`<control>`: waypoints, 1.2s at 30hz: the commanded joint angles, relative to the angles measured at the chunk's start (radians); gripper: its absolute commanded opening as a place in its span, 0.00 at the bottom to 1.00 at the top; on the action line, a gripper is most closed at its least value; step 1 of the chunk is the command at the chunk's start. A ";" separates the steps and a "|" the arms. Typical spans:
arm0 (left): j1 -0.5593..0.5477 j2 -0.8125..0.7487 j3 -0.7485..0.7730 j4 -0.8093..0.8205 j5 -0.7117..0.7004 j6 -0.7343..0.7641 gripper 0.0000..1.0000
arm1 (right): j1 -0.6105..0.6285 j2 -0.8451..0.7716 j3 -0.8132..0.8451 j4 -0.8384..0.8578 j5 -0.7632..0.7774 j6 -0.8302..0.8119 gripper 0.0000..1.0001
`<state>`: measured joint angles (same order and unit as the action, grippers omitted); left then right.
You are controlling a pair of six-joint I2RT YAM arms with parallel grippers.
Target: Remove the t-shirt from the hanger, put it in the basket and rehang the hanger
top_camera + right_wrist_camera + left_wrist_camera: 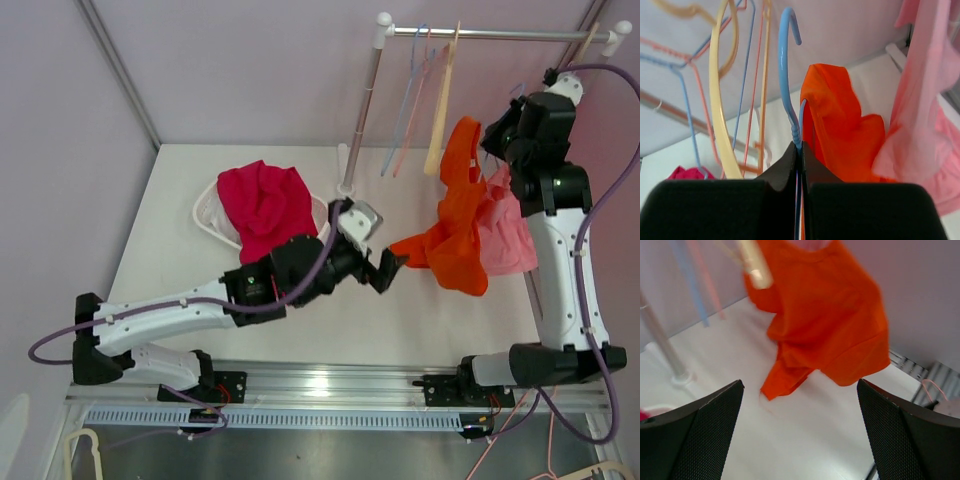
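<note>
You are working over the white table, in front of the rack at the far right. The orange t-shirt hangs low there, draped off the blue hanger, with one trailing corner reaching left toward the middle of the table and a pink garment touching its right side. Hold the hanger high and steady: your right gripper is pressed together on the hanger's twisted neck, so it serves as the anchor. Your left gripper is spread wide just beside the trailing corner, with nothing between its fingers. Bring it onto orange cloth only, take a deep bite, and draw down and left so the collar slides off the hanger's shoulder without snagging the pink one. No brand, label or writing is readable anywhere.
</note>
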<state>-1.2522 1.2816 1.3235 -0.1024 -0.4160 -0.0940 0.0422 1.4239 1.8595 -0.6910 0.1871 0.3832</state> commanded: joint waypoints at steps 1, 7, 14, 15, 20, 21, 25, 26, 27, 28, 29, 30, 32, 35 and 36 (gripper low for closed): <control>-0.082 -0.022 -0.137 0.326 0.124 0.140 1.00 | 0.083 -0.157 -0.052 0.006 0.150 0.072 0.00; -0.133 0.083 -0.320 0.681 0.146 0.178 1.00 | 0.180 -0.223 -0.048 -0.119 0.267 0.118 0.00; -0.219 0.271 -0.234 0.823 0.002 0.220 0.99 | 0.194 -0.264 -0.054 -0.148 0.241 0.138 0.00; -0.223 0.297 -0.213 0.834 -0.012 0.211 1.00 | 0.197 -0.270 -0.056 -0.151 0.233 0.141 0.00; -0.225 0.341 -0.187 0.888 0.016 0.208 0.95 | 0.202 -0.287 -0.051 -0.168 0.221 0.143 0.00; -0.227 0.344 -0.164 0.871 0.058 0.224 0.72 | 0.202 -0.287 -0.051 -0.173 0.218 0.143 0.00; -0.236 0.332 -0.179 0.848 0.092 0.203 0.01 | 0.203 -0.286 -0.049 -0.177 0.219 0.134 0.00; -0.242 0.302 -0.196 0.856 0.126 0.203 0.01 | 0.203 -0.278 -0.046 -0.177 0.221 0.131 0.00; -0.256 0.282 -0.207 0.856 0.166 0.201 0.00 | 0.202 -0.272 -0.040 -0.185 0.222 0.129 0.00; -0.266 0.263 -0.219 0.836 0.195 0.203 0.01 | 0.203 -0.263 -0.022 -0.189 0.221 0.128 0.00; -0.280 0.227 -0.251 0.824 0.250 0.208 0.01 | 0.203 -0.231 -0.008 -0.200 0.216 0.128 0.00; -0.320 0.208 -0.268 0.817 0.272 0.236 0.00 | 0.203 -0.209 0.009 -0.235 0.215 0.128 0.00; -0.374 0.164 -0.352 0.861 0.223 0.273 0.01 | 0.203 -0.146 0.096 -0.295 0.186 0.123 0.00; -0.490 0.142 -0.424 0.908 0.146 0.367 0.00 | 0.202 -0.019 0.203 -0.432 0.167 0.117 0.00; -0.547 0.148 -0.455 0.915 0.116 0.410 0.01 | 0.200 0.022 0.222 -0.476 0.151 0.111 0.00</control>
<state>-1.6863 1.4570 0.9237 0.7322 -0.2924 0.2115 0.2447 1.3579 2.0083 -1.0801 0.3653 0.5007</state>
